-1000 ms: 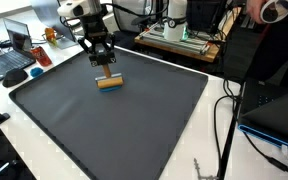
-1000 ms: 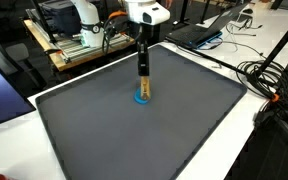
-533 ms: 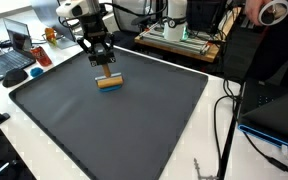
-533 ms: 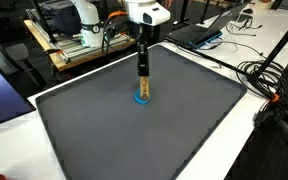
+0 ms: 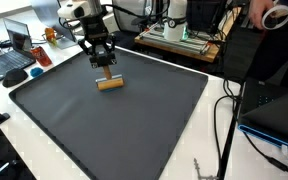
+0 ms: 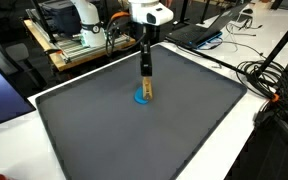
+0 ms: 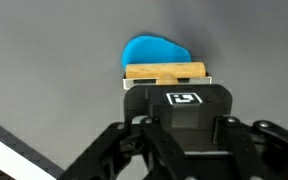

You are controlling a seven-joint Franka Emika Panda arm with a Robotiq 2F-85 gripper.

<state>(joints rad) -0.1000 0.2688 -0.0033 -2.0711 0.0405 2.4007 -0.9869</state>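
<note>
My gripper [image 5: 102,57] is pinching a wooden roller [image 5: 109,85] from above, down low over the dark mat [image 5: 134,125] on the bench [image 6: 9,135]. In the wrist view the roller sits right at my fingertips. A blue piece [image 7: 152,50] pokes out just past it, touching or nearly so. Can't tell if the roller actually rests on the mat.

Roller [image 6: 145,92] flat on disc [image 6: 139,98], on mat [image 6: 134,135] toward far edge; claw [image 6: 145,80] directly above, touching roller.
</note>
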